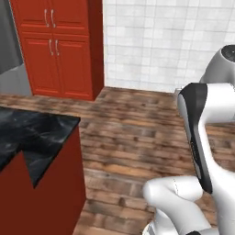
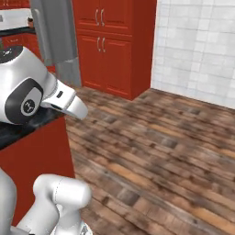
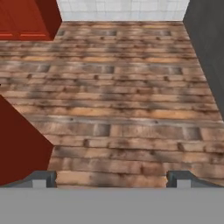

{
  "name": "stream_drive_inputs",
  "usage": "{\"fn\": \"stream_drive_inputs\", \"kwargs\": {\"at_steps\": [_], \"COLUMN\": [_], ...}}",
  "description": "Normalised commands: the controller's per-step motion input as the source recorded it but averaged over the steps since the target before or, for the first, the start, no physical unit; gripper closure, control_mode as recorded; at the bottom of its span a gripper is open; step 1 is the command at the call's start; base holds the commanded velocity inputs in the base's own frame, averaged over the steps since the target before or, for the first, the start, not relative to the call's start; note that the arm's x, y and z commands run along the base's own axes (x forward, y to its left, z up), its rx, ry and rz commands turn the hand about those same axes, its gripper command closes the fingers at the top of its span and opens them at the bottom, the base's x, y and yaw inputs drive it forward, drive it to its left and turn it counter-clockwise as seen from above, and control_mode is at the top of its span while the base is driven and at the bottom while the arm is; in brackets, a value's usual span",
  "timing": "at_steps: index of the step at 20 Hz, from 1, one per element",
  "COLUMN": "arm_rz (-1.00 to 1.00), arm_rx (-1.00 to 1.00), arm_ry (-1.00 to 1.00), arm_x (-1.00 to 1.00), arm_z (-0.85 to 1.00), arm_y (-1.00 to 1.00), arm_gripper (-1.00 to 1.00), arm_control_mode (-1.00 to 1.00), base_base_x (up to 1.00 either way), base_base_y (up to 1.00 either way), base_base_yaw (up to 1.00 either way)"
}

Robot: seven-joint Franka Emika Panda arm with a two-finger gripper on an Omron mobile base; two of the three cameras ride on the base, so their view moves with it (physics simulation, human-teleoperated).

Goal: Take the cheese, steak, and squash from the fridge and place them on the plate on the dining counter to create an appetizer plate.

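Note:
My gripper (image 3: 111, 178) is open, and between its two dark fingertips (image 3: 43, 178) there is only wooden floor. The dining counter (image 1: 39, 133) has a glossy black marbled top over a red front; it sits at the lower left of the left base view. In the right base view the dining counter (image 2: 41, 156) is just behind my arm. Its red corner (image 3: 17, 148) juts in at the left of the hand view. The tall grey fridge (image 2: 55, 36) stands at the back left, and a grey edge of the fridge (image 1: 9, 50) is visible. The cheese, steak, squash and plate are out of view.
Red cabinets (image 1: 59, 46) with slim handles stand beside a white tiled wall (image 1: 160, 41). Wooden plank floor (image 2: 160, 151) stretches ahead. A dark grey panel (image 3: 205, 52) runs down the right side of the hand view.

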Motion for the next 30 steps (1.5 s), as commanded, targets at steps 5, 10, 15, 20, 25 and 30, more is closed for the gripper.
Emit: {"fn": "stream_drive_inputs", "kwargs": {"at_steps": [5, 10, 15, 20, 25, 30], "arm_rz": [0.0, 0.0, 0.0, 0.0, 0.0, 0.0], "arm_rx": [0.0, 0.0, 0.0, 0.0, 0.0, 0.0], "arm_ry": [0.0, 0.0, 0.0, 0.0, 0.0, 0.0], "arm_x": [0.0, 0.0, 0.0, 0.0, 0.0, 0.0], "arm_z": [0.0, 0.0, 0.0, 0.0, 0.0, 0.0], "arm_y": [0.0, 0.0, 0.0, 0.0, 0.0, 0.0], "arm_gripper": [-1.0, -1.0, -1.0, -1.0, -1.0, -1.0], "arm_control_mode": [1.0, 1.0, 1.0, 1.0, 1.0, 1.0], "base_base_x": [1.0, 1.0, 1.0, 1.0, 1.0, 1.0], "base_base_y": [-0.74, -0.8, -0.79, -0.77, -0.8, -0.81], "base_base_yaw": [0.47, 0.49, 0.5, 0.5, 0.49, 0.48]}}
